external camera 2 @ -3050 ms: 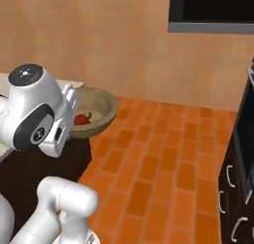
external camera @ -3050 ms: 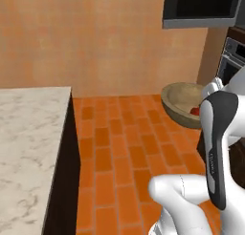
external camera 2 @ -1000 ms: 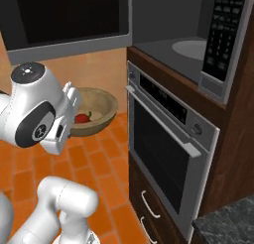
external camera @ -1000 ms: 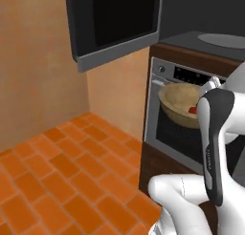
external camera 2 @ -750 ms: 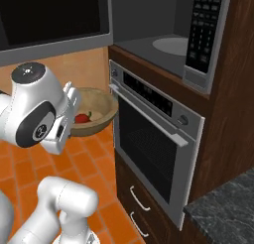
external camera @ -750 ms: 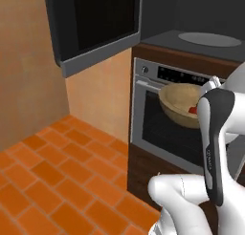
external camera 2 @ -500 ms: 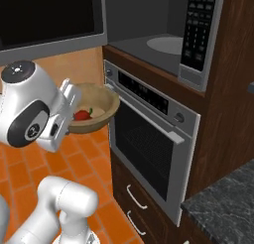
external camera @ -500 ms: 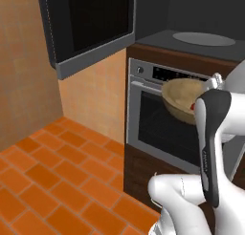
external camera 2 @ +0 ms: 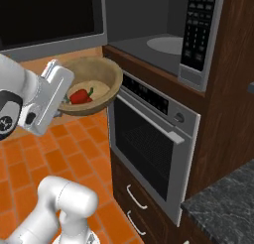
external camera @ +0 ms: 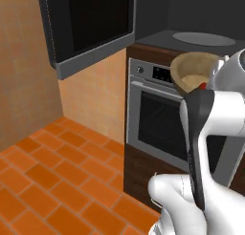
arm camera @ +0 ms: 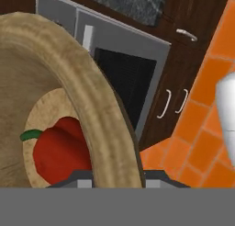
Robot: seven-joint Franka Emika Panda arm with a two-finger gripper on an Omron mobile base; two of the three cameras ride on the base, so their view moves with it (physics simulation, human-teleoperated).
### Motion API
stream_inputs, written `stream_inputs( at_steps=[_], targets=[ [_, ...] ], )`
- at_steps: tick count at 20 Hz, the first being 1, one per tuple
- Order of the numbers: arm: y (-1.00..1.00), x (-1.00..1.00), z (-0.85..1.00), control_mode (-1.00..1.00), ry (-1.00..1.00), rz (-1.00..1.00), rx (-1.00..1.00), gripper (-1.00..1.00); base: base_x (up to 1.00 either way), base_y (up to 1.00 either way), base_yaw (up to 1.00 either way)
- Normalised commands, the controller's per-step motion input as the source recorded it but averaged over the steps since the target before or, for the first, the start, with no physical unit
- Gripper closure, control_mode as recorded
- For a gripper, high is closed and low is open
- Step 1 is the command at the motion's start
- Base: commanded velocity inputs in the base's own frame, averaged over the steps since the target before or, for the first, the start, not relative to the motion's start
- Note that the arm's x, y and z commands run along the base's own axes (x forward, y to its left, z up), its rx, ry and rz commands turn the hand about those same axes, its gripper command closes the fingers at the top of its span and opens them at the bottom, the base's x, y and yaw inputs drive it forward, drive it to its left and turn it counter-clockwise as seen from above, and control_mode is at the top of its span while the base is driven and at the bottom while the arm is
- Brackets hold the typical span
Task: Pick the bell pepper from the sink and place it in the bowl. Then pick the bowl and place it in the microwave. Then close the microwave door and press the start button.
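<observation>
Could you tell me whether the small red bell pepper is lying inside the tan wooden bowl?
Yes, the small red bell pepper rests on the floor of the tan wooden bowl in the right base view.

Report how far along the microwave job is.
Done: the bell pepper lies in the bowl. In hand: the gripper holds the bowl by its rim, raised in front of the oven, near the open microwave. Left: set the bowl inside, shut the door, press start.

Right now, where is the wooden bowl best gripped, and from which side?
By its thick rim, jaws straddling the wall from above on the robot's side. The bowl is wide and shallow, the bell pepper lies mid-floor, and the gripper already pinches there.
</observation>
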Motion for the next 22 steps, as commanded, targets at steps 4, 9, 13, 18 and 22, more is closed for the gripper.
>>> stream_inputs(
  at_steps=[4, 9, 13, 18, 22],
  targets=[
    [-0.13, 0.08, 0.60, -1.00, -0.20, -0.06, 0.00, 1.00, 0.00, 0.00, 0.00],
    [-0.29, 0.28, 0.64, -1.00, -0.18, -0.11, 0.00, 1.00, 0.00, 0.00, 0.00],
    [-0.26, 0.49, 0.51, -1.00, -0.11, -0.15, 0.00, 1.00, 0.00, 0.00, 0.00],
    [-0.15, 0.84, 0.10, -1.00, 0.00, -0.15, 0.00, 1.00, 0.00, 0.00, 0.00],
    [-0.32, 0.85, 0.11, -1.00, 0.00, -0.08, 0.00, 1.00, 0.00, 0.00, 0.00]
  ],
)
